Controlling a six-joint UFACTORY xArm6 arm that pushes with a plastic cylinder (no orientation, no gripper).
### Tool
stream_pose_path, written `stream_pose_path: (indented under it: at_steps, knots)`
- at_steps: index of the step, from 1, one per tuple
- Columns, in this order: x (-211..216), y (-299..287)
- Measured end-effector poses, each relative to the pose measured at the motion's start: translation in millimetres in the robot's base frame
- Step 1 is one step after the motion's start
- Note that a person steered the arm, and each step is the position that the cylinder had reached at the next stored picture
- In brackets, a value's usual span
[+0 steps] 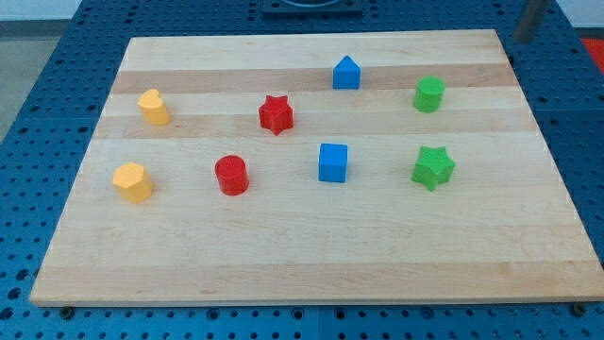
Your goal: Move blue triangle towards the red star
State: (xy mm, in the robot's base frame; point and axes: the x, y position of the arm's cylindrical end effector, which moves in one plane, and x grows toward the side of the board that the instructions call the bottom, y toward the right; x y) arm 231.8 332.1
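The blue triangle (346,73) stands near the board's top edge, a little right of centre. The red star (276,114) lies below and to the left of it, with bare wood between them. My tip (520,41) is at the view's top right, just past the board's top right corner. It is far to the right of the blue triangle and touches no block.
The wooden board (311,264) also holds a blue cube (332,161), a red cylinder (231,175), a green cylinder (428,94), a green star (433,167), a yellow block (154,107) at upper left and a yellow hexagon (132,182) at lower left.
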Motion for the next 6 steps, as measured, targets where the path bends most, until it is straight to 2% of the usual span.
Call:
stream_pose_path:
  at_steps: [1, 2, 4, 5, 6]
  knots:
    - [33, -3]
    - [32, -28]
    - [28, -150]
    - [39, -227]
    - [55, -272]
